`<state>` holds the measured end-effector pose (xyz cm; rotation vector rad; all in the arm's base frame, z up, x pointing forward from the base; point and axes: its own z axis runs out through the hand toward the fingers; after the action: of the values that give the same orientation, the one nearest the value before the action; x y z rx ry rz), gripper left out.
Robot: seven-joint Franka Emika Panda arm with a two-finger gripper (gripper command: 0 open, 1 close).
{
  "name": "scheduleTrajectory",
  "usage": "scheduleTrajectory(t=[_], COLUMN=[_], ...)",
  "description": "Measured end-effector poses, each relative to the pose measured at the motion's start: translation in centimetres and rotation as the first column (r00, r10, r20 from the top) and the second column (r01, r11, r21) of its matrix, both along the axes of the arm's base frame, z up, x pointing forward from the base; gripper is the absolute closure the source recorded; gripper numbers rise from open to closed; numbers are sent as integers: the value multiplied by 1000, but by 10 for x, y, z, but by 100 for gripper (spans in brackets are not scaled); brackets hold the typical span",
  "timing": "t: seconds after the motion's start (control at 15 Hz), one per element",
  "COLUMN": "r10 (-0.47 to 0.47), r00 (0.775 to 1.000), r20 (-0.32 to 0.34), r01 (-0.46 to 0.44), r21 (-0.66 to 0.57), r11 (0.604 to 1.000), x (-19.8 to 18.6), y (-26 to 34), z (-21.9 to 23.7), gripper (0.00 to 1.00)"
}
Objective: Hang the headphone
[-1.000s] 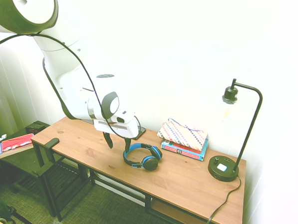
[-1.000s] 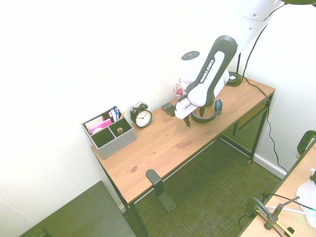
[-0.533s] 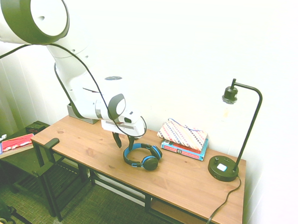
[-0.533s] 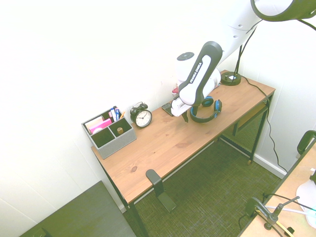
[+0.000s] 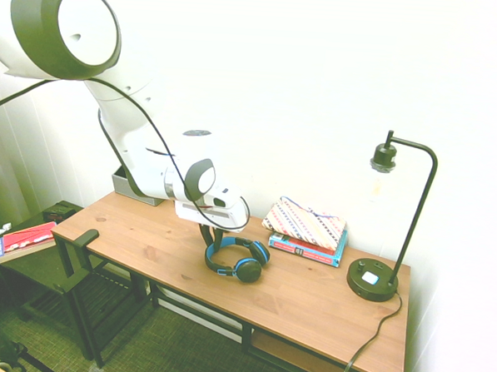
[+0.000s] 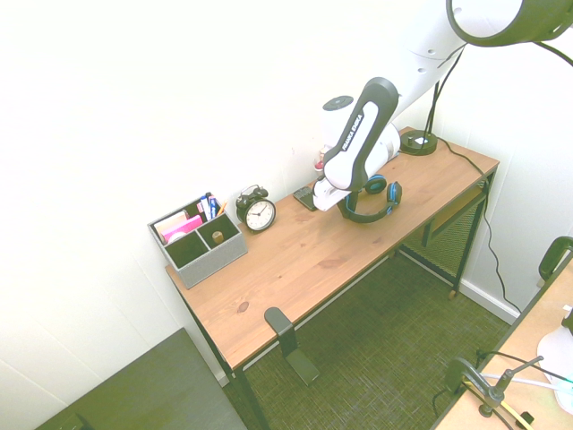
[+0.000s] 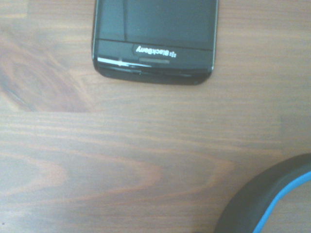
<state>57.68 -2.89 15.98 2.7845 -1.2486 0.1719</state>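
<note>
The headphone (image 5: 238,260) lies flat on the wooden desk (image 5: 309,310), blue headband toward the arm and black ear cups toward the lamp. My gripper (image 5: 209,238) points down at the headband's curved end, its fingers drawn close on either side of the band. From the other side the gripper (image 6: 338,204) stands at the headphone (image 6: 372,202) end nearest the wall. In the wrist view a dark curve with a blue stripe, the headphone (image 7: 272,199), sits close by.
A black phone (image 7: 155,39) lies just beyond the headband. A black bracket (image 5: 86,237) clamps the desk's front edge far from the headphone. Books under a patterned pouch (image 5: 306,224) and a lamp (image 5: 373,280) stand to one side, a clock (image 6: 258,211) and grey organiser (image 6: 199,240) to the other.
The arm has moved along the desk to the headphone and come down at its headband. The fingers, wide apart a second ago, have drawn together.
</note>
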Motion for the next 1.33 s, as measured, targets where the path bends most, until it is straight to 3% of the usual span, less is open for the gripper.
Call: scheduleTrajectory(t=[0.33,0.53,0.67,0.87,1.33], r10=[-38,-77,-83,-55,14], r00=[999,997,996,996,993], r20=[-8,8,-17,-71,-119], r01=[38,76,84,58,-1], r21=[-3,27,46,42,107], r11=[999,997,995,997,994], x=[-1,-12,-32,-88,-262], y=[-13,-16,-7,39,213], z=[15,78,119,147,158], gripper=[100,100,100,100,100])
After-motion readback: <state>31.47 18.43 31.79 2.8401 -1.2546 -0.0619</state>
